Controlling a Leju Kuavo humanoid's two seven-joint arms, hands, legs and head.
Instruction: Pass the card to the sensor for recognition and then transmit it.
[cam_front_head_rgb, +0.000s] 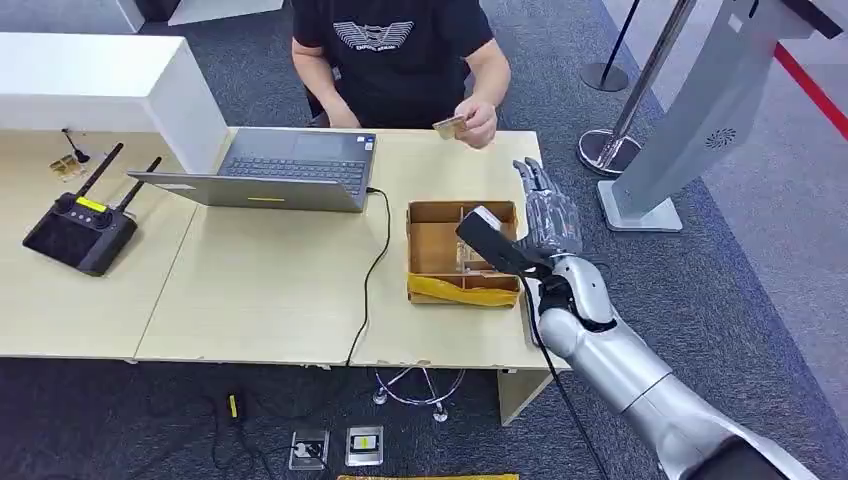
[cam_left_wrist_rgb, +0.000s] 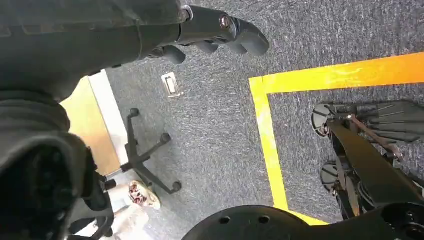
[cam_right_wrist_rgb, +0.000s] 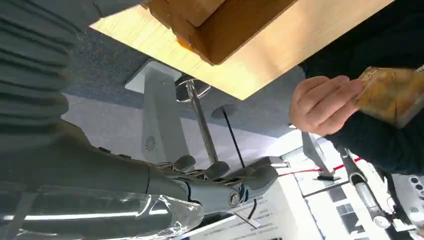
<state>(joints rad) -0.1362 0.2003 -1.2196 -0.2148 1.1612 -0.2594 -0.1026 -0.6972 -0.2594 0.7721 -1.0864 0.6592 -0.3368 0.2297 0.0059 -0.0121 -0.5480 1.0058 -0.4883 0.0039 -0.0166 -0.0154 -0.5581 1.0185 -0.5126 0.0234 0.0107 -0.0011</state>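
Judging from the head view, the handover step is in hand: the card (cam_front_head_rgb: 450, 126) is held by a person's hand (cam_front_head_rgb: 478, 121) above the far edge of the tabletop (cam_front_head_rgb: 260, 300), near its far right corner. The right hand (cam_front_head_rgb: 545, 210) is raised just off the right edge of the tabletop, beside a cardboard box (cam_front_head_rgb: 462, 253) that stands near that edge, with fingers extended toward the person and nothing held. Card and right hand are apart. A laptop (cam_front_head_rgb: 285, 170) lies at the far edge, left of the box, and a black controller (cam_front_head_rgb: 80, 230) lies toward the left end.

From the left wrist view, the left hand (cam_left_wrist_rgb: 220, 32) is seen hanging over the carpeted floor (cam_left_wrist_rgb: 220, 125) with fingers open and nothing grasped. A yellow floor line (cam_left_wrist_rgb: 270, 135) is noted.

From the right wrist view, the right hand is seen released, its fingers (cam_right_wrist_rgb: 220, 177) apart and bare. The card, a yellowish piece, is pinched by the person's hand, well clear of the fingers. No sensor can be identified with certainty in any view.

The next move is judged to call for closing the gap to the card and pinching it securely before it is carried to the sensor.
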